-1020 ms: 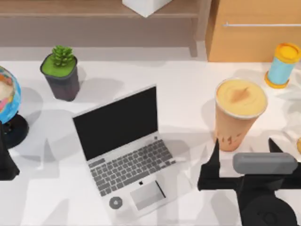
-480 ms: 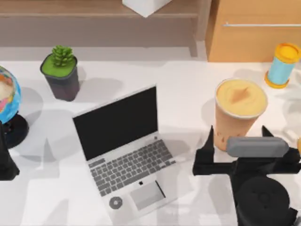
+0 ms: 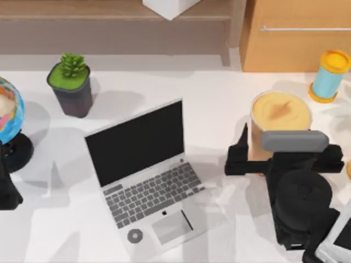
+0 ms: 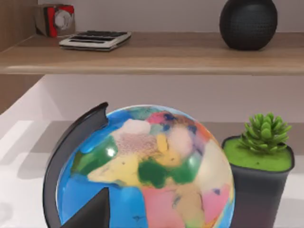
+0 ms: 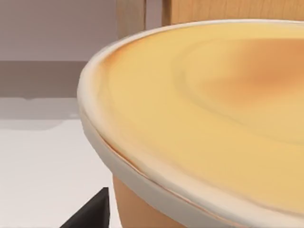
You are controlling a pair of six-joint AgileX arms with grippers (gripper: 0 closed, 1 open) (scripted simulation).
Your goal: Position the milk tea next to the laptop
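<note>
Milk tea: the large tapered orange-tan cup with a wide creamy yellow-orange top (image 3: 280, 112) stands upright on the white table (image 3: 219, 104), on the right side, well apart from the laptop; its rim fills the right wrist view (image 5: 209, 109).
Laptop: the slim silver-grey laptop with black screen and grey keyboard (image 3: 145, 175) sits open near the middle of the table, turned at an angle, a round grey sticker beside its pale trackpad.
Right gripper: the black two-finger gripper of the right arm (image 3: 282, 156) is at the cup's near side, its fingers spread wide to either flank of the cup body; one dark finger (image 3: 241, 148) shows just beside the cup's left wall. I cannot tell whether the pads touch the cup.
Left gripper: parked at the table's left edge (image 3: 8, 186), facing the multicoloured globe on a black stand (image 4: 142, 171); finger state cannot be told.
Other things: a green succulent in a dark pot (image 3: 71, 85) behind the laptop; a small blue cylinder with yellow ends (image 3: 329, 75) at the far right.
</note>
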